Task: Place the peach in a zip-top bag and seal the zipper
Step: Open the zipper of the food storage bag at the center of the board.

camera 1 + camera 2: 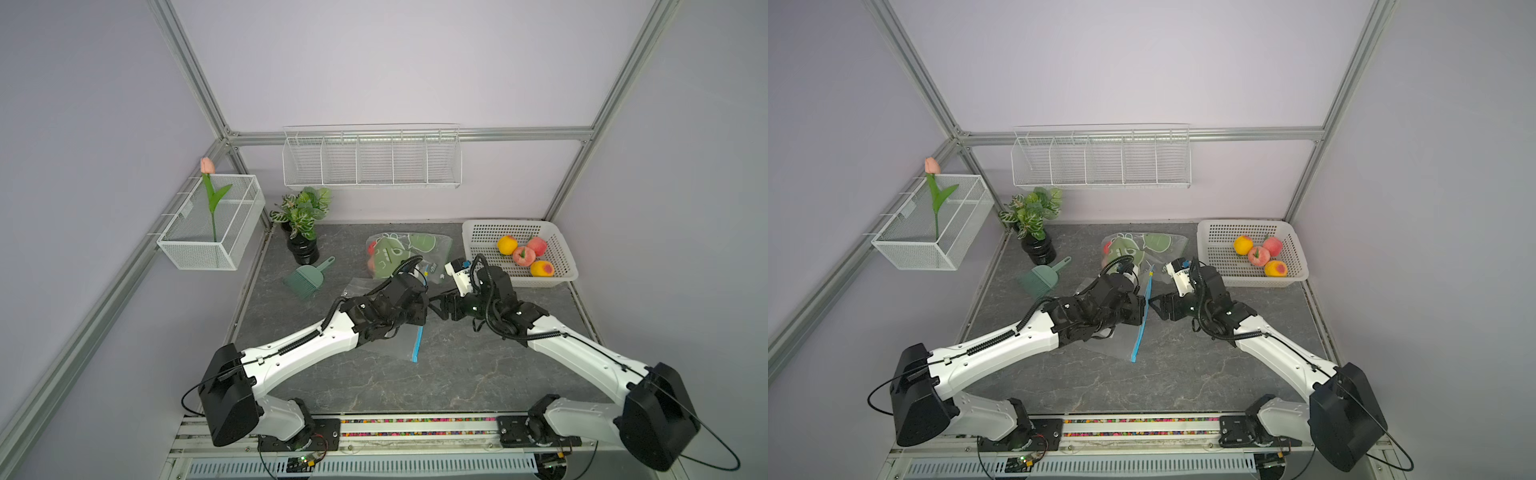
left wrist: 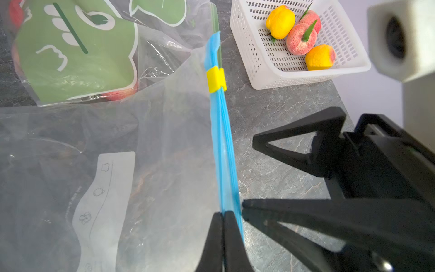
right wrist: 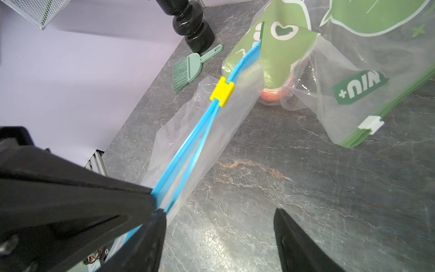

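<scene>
A clear zip-top bag (image 2: 164,146) with a blue zipper strip (image 2: 223,141) and a yellow slider (image 2: 215,79) is held up over mid-table. Between the slider (image 3: 222,91) and my left gripper, the two blue tracks (image 3: 188,146) stand parted. My left gripper (image 2: 222,213) is shut on the blue strip, also seen in a top view (image 1: 1144,307). The right gripper (image 3: 221,226) is open just beside the strip, one finger against it; in a top view it faces the left gripper (image 1: 1154,305). Several peaches (image 1: 524,255) lie in the white basket (image 1: 478,232). I cannot tell whether the clear bag holds a peach.
A green-printed zip bag (image 1: 399,253) with a peach (image 3: 273,95) inside lies behind the clear bag. At back left stand a green hand brush (image 1: 307,280) and a potted plant in a black vase (image 1: 301,232). A wire basket (image 1: 216,232) hangs on the left wall.
</scene>
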